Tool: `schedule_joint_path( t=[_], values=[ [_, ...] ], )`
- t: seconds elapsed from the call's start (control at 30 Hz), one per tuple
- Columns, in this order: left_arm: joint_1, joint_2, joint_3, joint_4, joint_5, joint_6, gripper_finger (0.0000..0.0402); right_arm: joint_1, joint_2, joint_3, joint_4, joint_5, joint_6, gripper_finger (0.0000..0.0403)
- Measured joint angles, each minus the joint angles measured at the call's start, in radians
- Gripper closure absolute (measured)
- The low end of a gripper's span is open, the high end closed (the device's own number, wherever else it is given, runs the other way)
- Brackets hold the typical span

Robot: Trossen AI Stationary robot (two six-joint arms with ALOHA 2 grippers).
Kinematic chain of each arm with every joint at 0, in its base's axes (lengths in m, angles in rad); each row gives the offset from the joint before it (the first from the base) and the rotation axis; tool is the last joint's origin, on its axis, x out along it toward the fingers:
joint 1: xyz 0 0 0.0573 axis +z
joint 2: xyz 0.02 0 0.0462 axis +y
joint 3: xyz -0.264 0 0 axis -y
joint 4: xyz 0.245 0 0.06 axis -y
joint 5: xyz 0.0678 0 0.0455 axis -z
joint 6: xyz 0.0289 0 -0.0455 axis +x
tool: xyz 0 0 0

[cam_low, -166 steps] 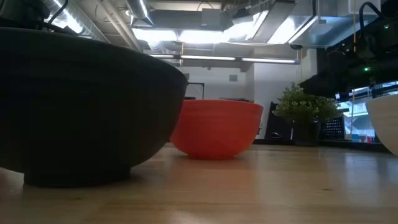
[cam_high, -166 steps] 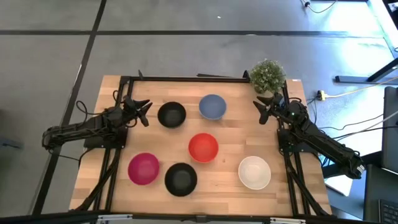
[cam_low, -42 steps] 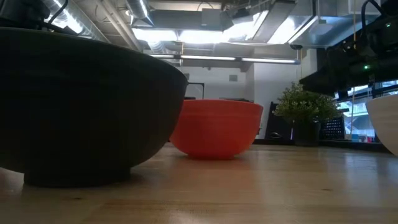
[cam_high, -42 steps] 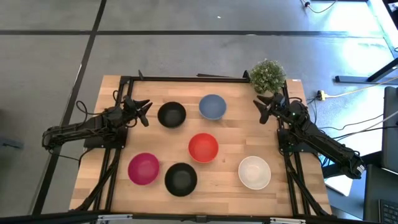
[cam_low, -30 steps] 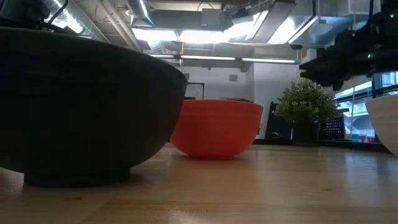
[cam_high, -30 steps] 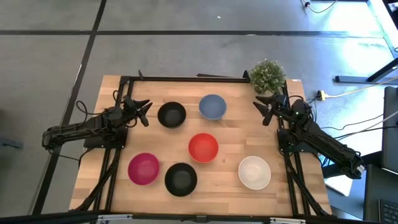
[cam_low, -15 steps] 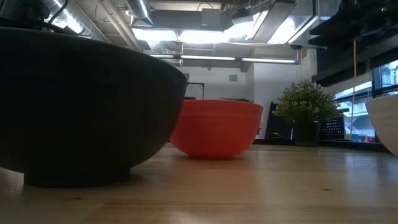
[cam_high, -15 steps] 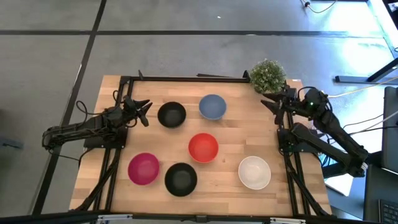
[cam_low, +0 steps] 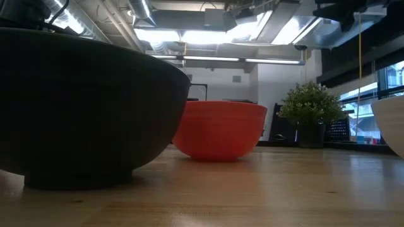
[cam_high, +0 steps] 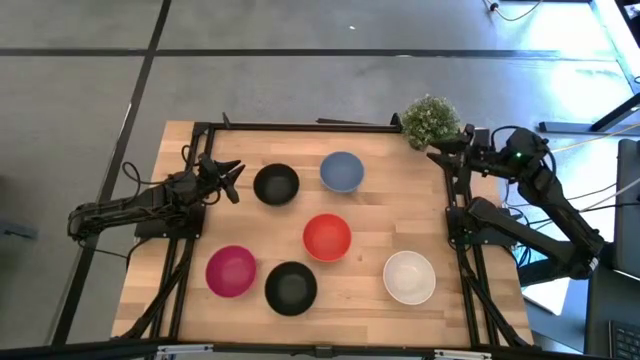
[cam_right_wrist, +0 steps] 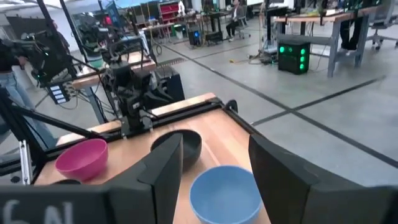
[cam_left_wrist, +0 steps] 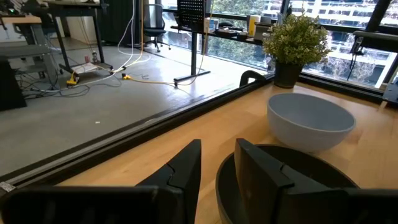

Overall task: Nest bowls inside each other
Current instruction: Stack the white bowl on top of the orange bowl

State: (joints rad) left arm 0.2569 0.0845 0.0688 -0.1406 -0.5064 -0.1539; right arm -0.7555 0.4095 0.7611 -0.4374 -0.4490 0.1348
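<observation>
Six bowls rest upright and apart on their bases on the wooden table: a black bowl [cam_high: 276, 184], a light blue bowl [cam_high: 341, 171], a red bowl [cam_high: 327, 237], a magenta-pink bowl [cam_high: 231, 270], a second black bowl [cam_high: 291, 287] and a white bowl [cam_high: 409, 277]. My left gripper [cam_high: 228, 180] stands open and raised at the far left, just left of the far black bowl [cam_left_wrist: 292, 186]. My right gripper [cam_high: 440, 152] is open and raised high at the far right, facing the light blue bowl [cam_right_wrist: 225, 193] from a distance. Neither gripper has anything between its fingers.
A small green potted plant [cam_high: 431, 120] stands at the table's far right corner, close beside my raised right gripper. Dark frame rails [cam_high: 300, 126] run along the far edge and both sides. Bare wood [cam_high: 380, 215] lies between the bowls.
My right gripper has risen well above the table, drifting toward the far right corner beside the plant, and has stayed open. No bowl has moved.
</observation>
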Motion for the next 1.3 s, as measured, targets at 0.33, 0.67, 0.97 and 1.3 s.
schedule_joint_path(
  t=[0.33,0.67,0.97,1.3],
  values=[
    [0.000,0.000,-0.002,0.014,0.000,0.000,0.0308,0.000,0.006,0.001,-0.051,-0.099,0.121,0.0217],
    [0.001,0.000,-0.003,0.055,-0.017,-0.044,0.0308,0.000,0.036,0.001,-0.048,-0.096,0.091,0.0217],
    [0.000,0.000,-0.003,0.077,-0.018,-0.072,0.0308,0.000,0.058,0.001,-0.054,-0.094,0.042,0.0217],
    [0.000,0.000,-0.001,0.083,-0.028,-0.209,0.0308,0.000,0.060,-0.001,-0.273,-0.094,0.016,0.0217]
  ],
)
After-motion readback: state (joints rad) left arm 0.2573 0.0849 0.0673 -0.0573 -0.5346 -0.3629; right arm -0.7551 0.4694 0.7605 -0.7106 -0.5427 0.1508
